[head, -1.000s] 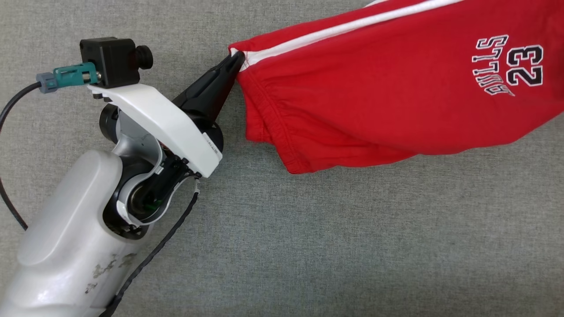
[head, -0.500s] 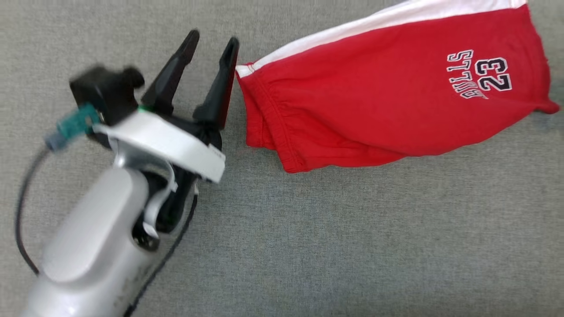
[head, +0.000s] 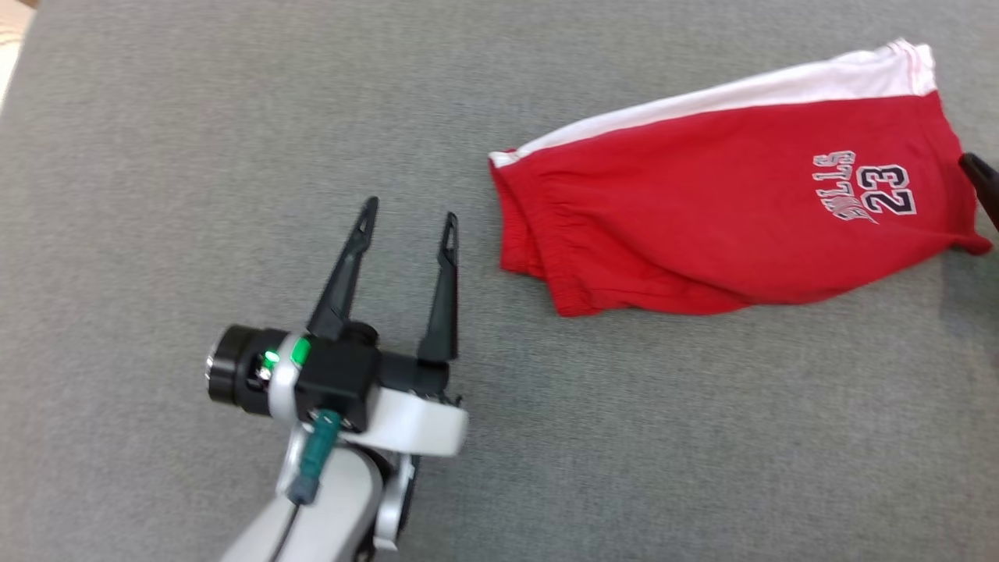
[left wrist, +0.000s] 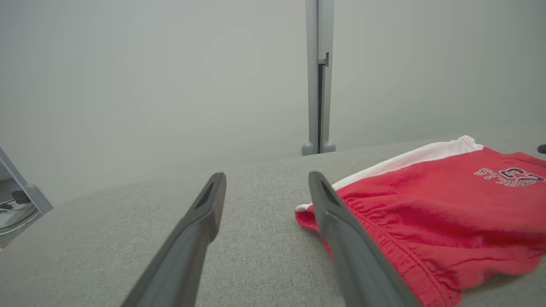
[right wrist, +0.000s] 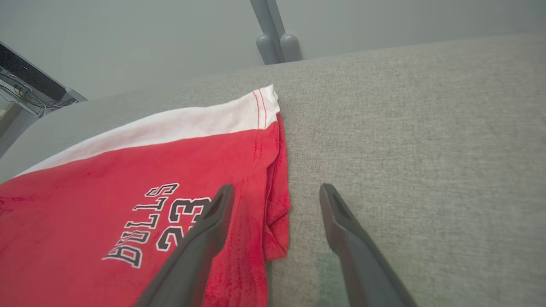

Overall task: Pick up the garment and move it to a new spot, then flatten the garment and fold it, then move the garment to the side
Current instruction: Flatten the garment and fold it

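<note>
The garment is a pair of red shorts with a white side stripe and a "BULLS 23" print, lying folded on the grey cloth surface at the upper right. My left gripper stands open with nothing in it, a short way left of the waistband end. In the left wrist view the left gripper points past the garment, which lies to its right. My right gripper is open over the hem end of the garment, one finger above the red cloth, the other above bare surface. Its fingertip shows at the right edge.
A grey upright post stands at the far edge of the surface, also seen as a post in the right wrist view. A frame with cables is off the left side. The surface's edge runs at the far upper left.
My left gripper has let go of the waistband corner, opened and drawn back to the lower left. The garment now lies loose on the surface. The head camera has shifted.
</note>
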{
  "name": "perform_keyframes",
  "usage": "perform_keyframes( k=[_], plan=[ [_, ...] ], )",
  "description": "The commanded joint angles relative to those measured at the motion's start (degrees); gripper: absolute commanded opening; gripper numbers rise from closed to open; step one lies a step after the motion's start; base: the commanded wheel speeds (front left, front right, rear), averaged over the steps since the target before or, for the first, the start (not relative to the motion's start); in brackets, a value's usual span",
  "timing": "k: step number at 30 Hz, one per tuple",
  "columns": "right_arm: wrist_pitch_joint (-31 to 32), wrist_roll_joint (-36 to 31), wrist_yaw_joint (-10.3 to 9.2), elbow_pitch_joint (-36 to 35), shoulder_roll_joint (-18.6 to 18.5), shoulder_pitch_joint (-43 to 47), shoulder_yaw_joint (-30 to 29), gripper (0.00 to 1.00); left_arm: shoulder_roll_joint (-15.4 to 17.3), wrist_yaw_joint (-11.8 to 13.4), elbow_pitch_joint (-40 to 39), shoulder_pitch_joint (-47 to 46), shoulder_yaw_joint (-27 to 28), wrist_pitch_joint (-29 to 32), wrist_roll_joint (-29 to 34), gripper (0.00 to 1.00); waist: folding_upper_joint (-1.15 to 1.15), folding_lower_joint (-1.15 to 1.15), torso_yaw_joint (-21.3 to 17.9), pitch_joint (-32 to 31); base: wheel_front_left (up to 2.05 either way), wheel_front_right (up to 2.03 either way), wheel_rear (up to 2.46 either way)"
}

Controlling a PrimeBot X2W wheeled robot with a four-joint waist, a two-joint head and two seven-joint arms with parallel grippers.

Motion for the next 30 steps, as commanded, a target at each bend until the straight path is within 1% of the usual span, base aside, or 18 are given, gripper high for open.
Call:
perform_keyframes(
  k=[1, 4, 8, 9, 10, 11, 12, 16, 19, 22, 26, 29, 30],
  plan=[
    [0.5, -0.3, -0.03, 1.3, 0.3, -0.6, 0.2, 1.00, -0.5, 0.5, -0.3, 1.3, 0.3, -0.3, 1.3, 1.00, 0.00, 0.00, 1.8, -1.0, 0.00, 0.00, 0.00],
    [1.6, -2.4, -0.03, 5.9, 1.1, -1.2, 1.7, 1.00, -2.0, 1.1, -0.6, 3.6, 0.5, -0.3, 5.5, 1.00, 0.00, 0.00, 3.7, -1.6, 0.00, 0.00, 0.00],
    [3.8, -4.0, -0.03, 11.7, 2.7, -0.8, 3.8, 1.00, -4.0, 0.1, -0.3, 6.2, 1.1, -0.3, 8.0, 1.00, 0.00, 0.00, 5.9, -2.3, 0.00, 0.00, 0.00],
    [4.3, -3.5, -0.03, 12.6, 3.4, -0.5, 4.0, 0.87, -4.4, -0.1, -0.2, 6.8, 1.5, -0.3, 8.4, 1.00, 0.00, 0.00, 6.2, -2.4, 0.00, 0.00, 0.00],
    [4.7, -3.5, -0.03, 13.1, 3.8, -0.3, 4.3, 0.50, -4.7, -0.4, -0.1, 7.3, 1.9, -0.3, 8.7, 1.00, 0.00, 0.00, 6.3, -2.5, 0.00, 0.00, 0.00],
    [5.0, -3.3, -0.02, 13.6, 4.3, -0.1, 4.6, 0.31, -5.1, -0.8, -0.1, 7.7, 2.2, -0.3, 9.0, 1.00, 0.00, 0.00, 6.4, -2.6, 0.00, 0.00, 0.00],
    [5.4, -3.2, -0.02, 14.0, 4.6, 0.2, 4.9, 0.00, -5.5, -1.1, 0.0, 8.0, 2.5, -0.3, 9.2, 1.00, 0.00, 0.00, 6.5, -2.8, 0.00, 0.00, 0.00],
    [4.7, -3.0, -0.03, 14.5, 4.8, 1.0, 5.6, 0.00, -6.1, -2.2, 0.5, 9.2, 4.0, -0.3, 10.3, 1.00, 0.00, 0.00, 6.0, -3.7, 0.00, 0.00, 0.00],
    [2.6, -3.4, -0.04, 14.0, 4.4, 1.1, 5.5, 0.00, -6.4, -3.2, 0.7, 9.9, 5.1, -0.3, 11.1, 1.00, 0.00, 0.00, 4.6, -4.7, 0.00, 0.00, 0.00],
    [0.5, -1.6, -0.05, 12.7, 3.5, 2.3, 4.4, 0.00, -6.4, -4.0, 1.0, 10.5, 6.1, -0.3, 11.7, 1.00, 0.00, 0.00, 2.9, -6.0, 0.00, 0.00, 0.00],
    [-1.2, -1.0, -0.04, 10.7, 0.3, 4.3, 3.7, 0.00, -6.5, -5.0, 1.1, 11.5, 7.1, -0.3, 12.3, 1.00, 0.00, 0.00, 0.7, -7.2, 0.00, 0.00, 0.00],
    [-1.5, -2.9, -0.03, 11.3, -2.9, 5.1, 3.7, 0.00, -6.7, -6.1, 1.5, 12.3, 7.7, -0.3, 12.7, 1.00, 0.00, 0.00, -0.6, -8.0, 0.00, 0.00, 0.00],
    [-1.3, -3.5, -0.03, 11.7, -3.4, 4.8, 3.7, 0.00, -6.8, -6.2, 1.6, 12.5, 7.9, -0.3, 12.8, 1.00, 0.00, 0.00, -0.8, -8.3, 0.00, 0.00, 0.00]
  ],
)
